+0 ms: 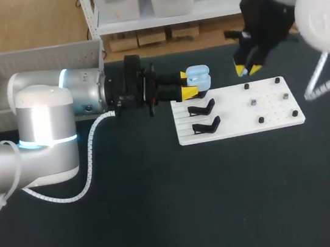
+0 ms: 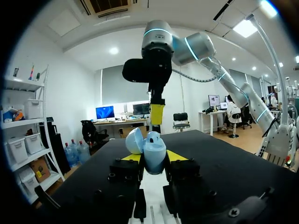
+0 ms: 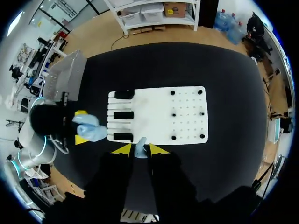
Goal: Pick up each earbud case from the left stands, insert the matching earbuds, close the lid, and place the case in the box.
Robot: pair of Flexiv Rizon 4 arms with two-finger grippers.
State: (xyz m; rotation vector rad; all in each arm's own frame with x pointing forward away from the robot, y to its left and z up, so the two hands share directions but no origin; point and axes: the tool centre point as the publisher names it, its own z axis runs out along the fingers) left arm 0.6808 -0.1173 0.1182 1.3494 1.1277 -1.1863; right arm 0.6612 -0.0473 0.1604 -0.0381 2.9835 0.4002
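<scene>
- Clamping the earbud case (image 1: 198, 77) from two sides between the yellow tips of the left tool (image 1: 188, 84), with the lid (image 2: 134, 140) swung open.
- Holding it at the stand end of the white board (image 1: 239, 126), by the rearmost of the black stands (image 1: 203, 107); not telling from here whether it is lifted clear.
- Pinching a small pale-blue earbud (image 3: 140, 150) between the tips of the right tool (image 1: 248, 69), hanging above the board's rear edge, apart from the case and not yet over it.
- Judging the step in hand as bringing that earbud across to the open case.
- Risking a jam from a tilted or off-centre approach, or from aiming at the wrong pocket, with the pinch hiding much of the earbud.
- Risking a twist or slide of the case in the left tool's narrow hold under a firm downward push.
- Risking a knock between the two pairs of yellow tips, crowding around so small a case.
- Risking a bump on the raised lid, folding it shut too early.
- Risking a dropped earbud from so slight a pinch, bouncing away over the dark desk (image 1: 165, 209) or in among the pegs (image 1: 253, 103).
- Saving the grey box (image 1: 33, 62), well apart behind the left arm, for the last step.
</scene>
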